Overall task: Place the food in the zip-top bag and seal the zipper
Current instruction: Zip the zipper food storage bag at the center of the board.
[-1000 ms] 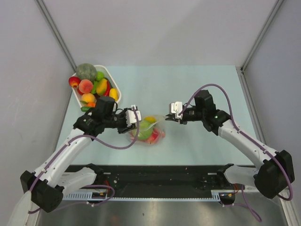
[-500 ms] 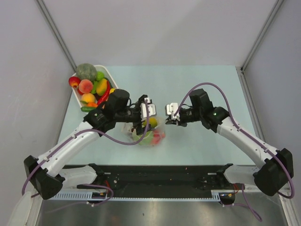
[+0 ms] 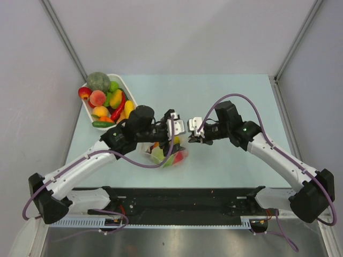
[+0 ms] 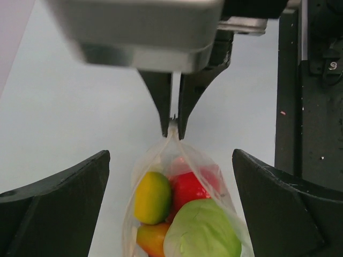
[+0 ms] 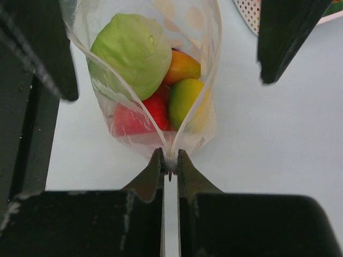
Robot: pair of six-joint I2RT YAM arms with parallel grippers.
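The right gripper [image 5: 169, 164] is clenched on a thin fold of the zip-top bag [image 5: 210, 64]. Its two fingers are pressed together with only the plastic between them. From this pinched point the two clear walls of the bag go apart, and the food [image 5: 179, 90] sits inside, just beyond the fingertips. A red piece [image 5: 154, 110] is nearest to the pinch, a yellow piece [image 5: 186, 101] and an orange piece [image 5: 183, 65] are beside it, and a green round fruit [image 5: 128, 51] is farthest. The left gripper [image 4: 170, 155] faces the right one from the other end of the bag. It is released, its fingers [image 4: 59, 203] wide apart with the bag between them. On the table [image 3: 225, 96], the white basket [image 3: 130, 95] with more toy food lies on the outer side of the left gripper, well apart from both
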